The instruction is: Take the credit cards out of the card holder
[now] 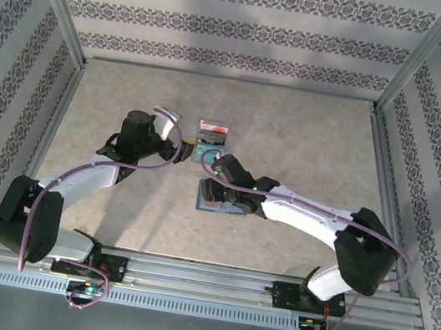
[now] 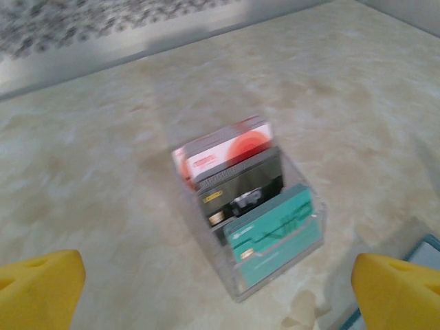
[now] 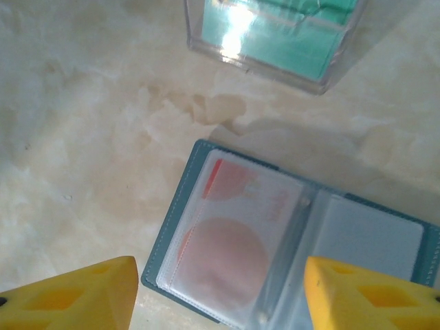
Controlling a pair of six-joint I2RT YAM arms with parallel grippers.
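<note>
The card holder (image 3: 295, 251) lies open on the pale marbled surface (image 3: 82, 137), clear sleeves facing up, with a red-and-white card (image 3: 223, 240) tucked inside its left sleeve. Just beyond it, not touching, stands a clear box (image 3: 331, 74) holding a teal-green card (image 3: 282, 34). The right gripper (image 3: 220, 299) hangs above the holder, yellow fingers (image 3: 69, 299) spread wide, gripping nothing.
</note>
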